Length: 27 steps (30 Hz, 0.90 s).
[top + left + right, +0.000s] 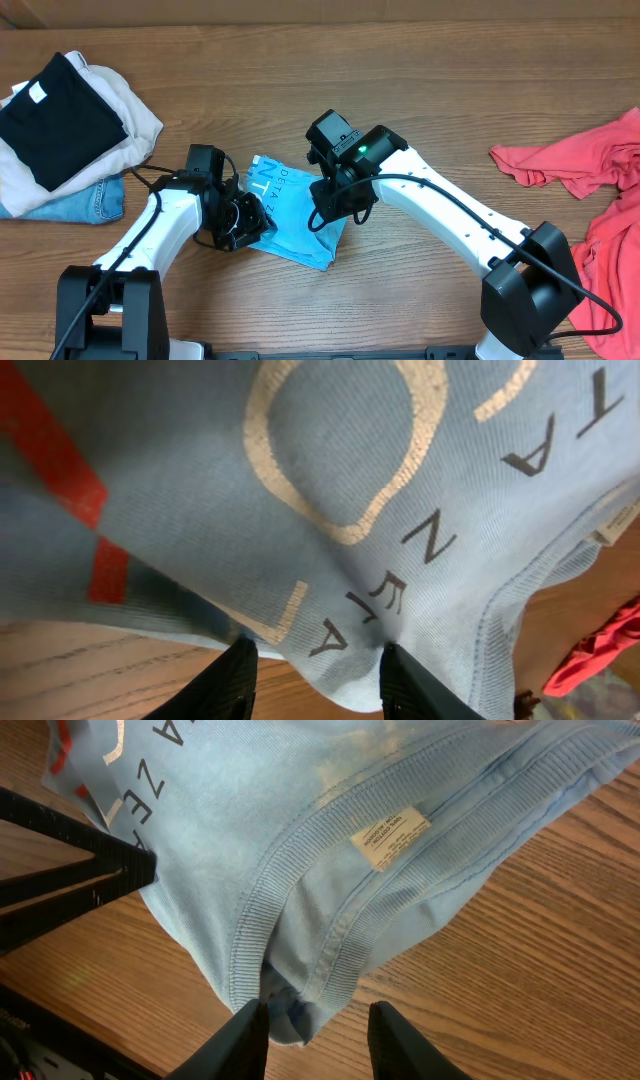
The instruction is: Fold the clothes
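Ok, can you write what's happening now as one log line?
step: folding blue shirt | left gripper: closing on printed side | right gripper: empty, held above shirt | red shirt: untouched, right side

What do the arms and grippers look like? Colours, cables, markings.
Left arm and right arm: white links, black joints and bases, a loose black cable along each. Green light on the right wrist housing. Left gripper and right gripper: two tapered black fingers.

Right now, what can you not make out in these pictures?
Overhead: coral-red T-shirt cut off by the right edge.
Overhead: blue T-shirt partly hidden under the left arm and right arm.
Right wrist: collar label print too small to read.
Left wrist: lettering cut off by the top edge.
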Each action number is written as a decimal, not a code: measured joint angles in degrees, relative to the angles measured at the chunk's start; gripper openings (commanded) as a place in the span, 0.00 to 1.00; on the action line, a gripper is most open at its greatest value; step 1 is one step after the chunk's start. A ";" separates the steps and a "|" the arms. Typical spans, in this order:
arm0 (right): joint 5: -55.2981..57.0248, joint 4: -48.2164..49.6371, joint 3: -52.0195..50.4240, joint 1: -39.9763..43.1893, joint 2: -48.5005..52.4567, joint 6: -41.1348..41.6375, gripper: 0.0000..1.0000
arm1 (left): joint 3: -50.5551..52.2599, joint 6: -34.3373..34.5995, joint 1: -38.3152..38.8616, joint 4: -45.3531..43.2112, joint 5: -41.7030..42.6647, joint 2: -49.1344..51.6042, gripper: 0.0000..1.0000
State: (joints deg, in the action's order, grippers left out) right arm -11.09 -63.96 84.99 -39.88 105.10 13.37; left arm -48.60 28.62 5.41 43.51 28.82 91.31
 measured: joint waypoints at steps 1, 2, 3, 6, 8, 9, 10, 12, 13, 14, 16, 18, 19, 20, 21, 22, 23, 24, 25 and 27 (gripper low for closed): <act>0.00 0.00 0.00 0.00 0.00 0.04 0.36 | 0.00 0.02 0.00 -0.02 -0.28 0.00 0.39; 0.00 -0.02 0.00 0.00 0.00 0.07 0.36 | 0.00 0.04 0.00 -0.04 -0.57 0.00 0.38; 0.00 0.00 0.00 0.00 0.00 0.07 0.36 | 0.00 0.04 0.00 -0.11 -0.92 0.00 0.37; 0.00 -0.04 0.00 0.00 0.00 0.09 0.36 | 0.00 0.02 -0.02 -0.39 -2.01 0.00 0.35; 0.00 -0.02 0.00 -0.02 0.00 0.09 0.36 | 0.00 0.02 0.00 -0.63 -2.80 0.00 0.34; 0.02 -0.02 0.00 0.00 0.00 0.09 0.36 | 0.00 0.02 0.00 -0.74 -3.04 0.00 0.33; 0.00 -0.02 0.00 0.00 0.00 0.09 0.36 | 0.00 0.02 0.00 -0.94 -3.32 0.00 0.31; 0.00 -0.02 0.00 0.00 0.00 0.09 0.36 | 0.00 0.04 0.00 -1.27 -3.82 0.00 0.28; -0.02 -0.04 0.00 0.00 0.00 0.09 0.36 | 0.00 0.07 0.00 -1.44 -3.98 0.00 0.25; 0.00 -0.02 0.00 0.00 0.00 0.09 0.36 | 0.00 0.15 0.00 -1.60 -4.04 0.00 0.23; -0.02 -0.02 0.00 0.00 0.00 0.09 0.36 | 0.00 0.17 0.00 -1.79 -4.22 0.00 0.20; 0.00 -0.02 0.00 -0.02 0.00 0.07 0.36 | 0.00 0.24 0.00 -2.01 -4.24 0.00 0.14; 0.00 0.00 0.00 0.00 0.00 0.09 0.36 | 0.00 0.33 0.00 -1.99 -4.24 0.00 0.09; 0.00 0.00 0.00 0.00 0.00 0.09 0.36 | 0.00 0.42 0.00 -1.99 -4.24 0.00 0.04; 0.00 0.00 0.00 0.00 0.00 0.09 0.36 | 0.00 0.48 0.00 -1.99 -4.28 0.00 0.04; 0.00 -0.02 0.00 0.00 0.00 0.09 0.36 | 0.00 0.31 0.00 -1.97 -4.39 0.00 0.04; 0.00 -0.02 0.00 0.00 0.00 0.09 0.36 | 0.00 0.28 0.00 -1.88 -4.42 0.00 0.04; 0.02 0.00 0.00 0.00 0.00 0.09 0.36 | 0.00 0.28 0.00 -1.60 -4.44 0.00 0.04; 0.00 -0.02 0.00 0.00 0.00 0.09 0.36 | 0.00 0.28 0.00 -1.05 -4.46 0.00 0.04; 0.02 -0.13 0.00 0.00 0.00 0.11 0.36 | 0.00 0.20 -0.02 1.81 -4.50 0.00 0.04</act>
State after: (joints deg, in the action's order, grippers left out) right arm -11.07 -64.10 84.99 -39.88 105.10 13.47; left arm -48.60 28.82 5.39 45.32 24.32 91.31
